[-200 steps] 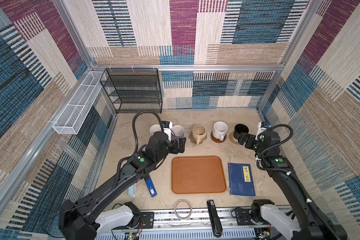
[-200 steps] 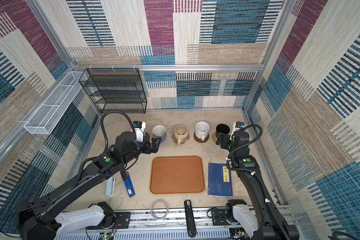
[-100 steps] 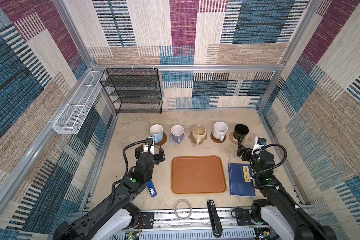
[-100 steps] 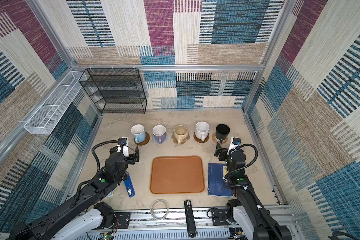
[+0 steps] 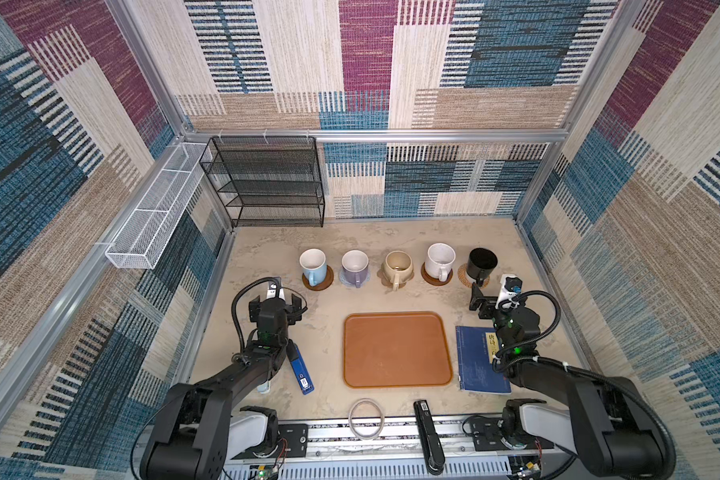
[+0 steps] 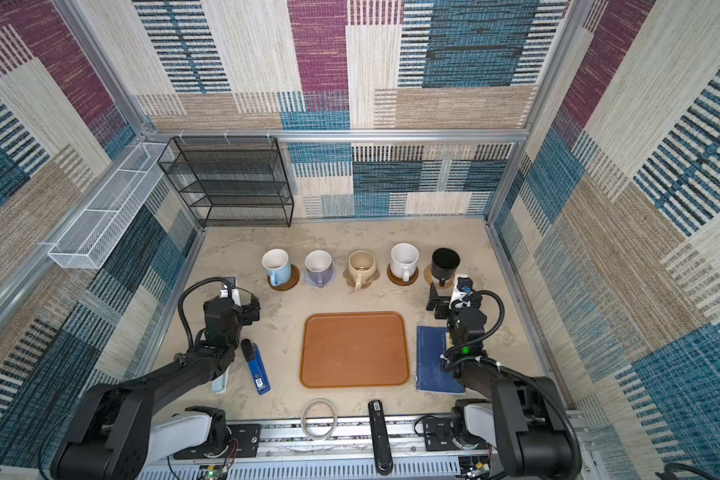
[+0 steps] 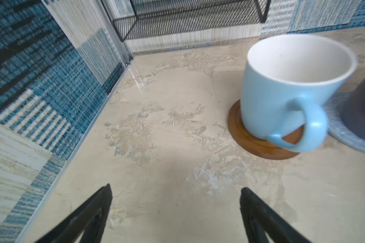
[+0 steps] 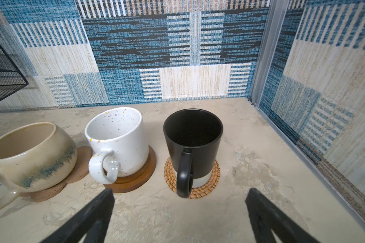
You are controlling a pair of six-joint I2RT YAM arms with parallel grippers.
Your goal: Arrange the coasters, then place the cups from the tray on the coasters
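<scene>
Cups (image 5: 396,266) stand on coasters (image 5: 319,283), tray (image 5: 396,319) bare, left gripper (image 7: 176,188) and right gripper (image 8: 180,190) empty, jaws apart: task looks done, needing only a retreat.

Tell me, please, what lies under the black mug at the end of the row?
A rattan coaster lies under the black mug; its woven edge shows in front and at both sides of the base. The mug covers the coaster's middle, so that part cannot be seen.
</scene>
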